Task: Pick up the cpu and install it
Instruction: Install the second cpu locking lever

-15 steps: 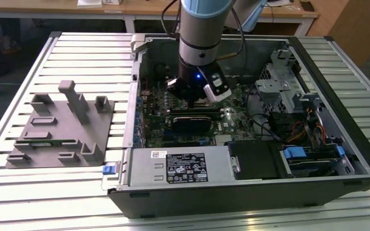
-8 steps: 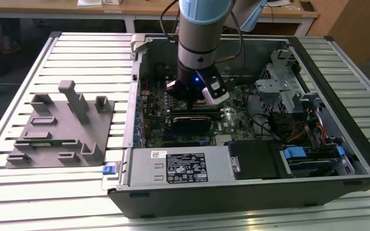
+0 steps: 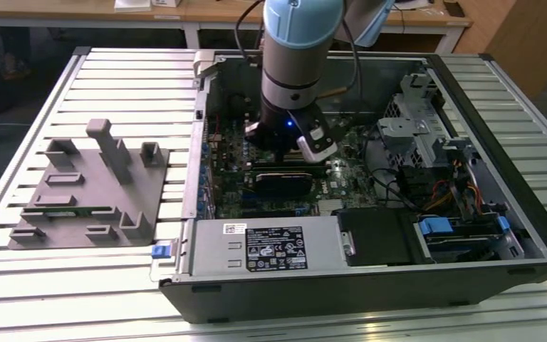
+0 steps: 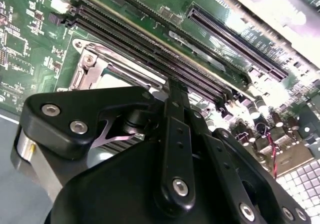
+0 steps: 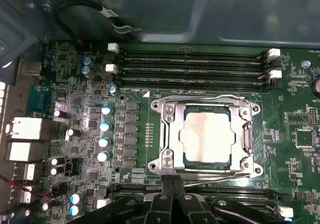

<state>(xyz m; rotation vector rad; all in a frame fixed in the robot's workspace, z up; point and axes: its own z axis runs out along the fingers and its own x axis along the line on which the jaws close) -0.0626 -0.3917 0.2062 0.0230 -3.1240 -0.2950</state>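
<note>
The cpu [image 5: 206, 136], a small square chip with a pale silver top, lies flat in the metal socket frame [image 5: 167, 129] on the green motherboard [image 5: 80, 119]. In the first wrist view my gripper [image 5: 172, 180] hangs just off the socket's edge, its two black fingers pressed together with nothing between them. The second wrist view shows the gripper [image 4: 174, 86] from behind, its tips over the socket frame [image 4: 90, 66] beside the memory slots [image 4: 150, 44]. In the exterior view my arm [image 3: 289, 85] reaches straight down into the open computer case [image 3: 369, 285].
A grey plastic tray [image 3: 93, 192] with upright pegs lies on the slatted table at the exterior view's left. Inside the case are the power supply [image 3: 264, 246], a drive cage [image 3: 416, 128] and cables [image 3: 444, 192]. Rows of capacitors [image 5: 105, 126] stand beside the socket.
</note>
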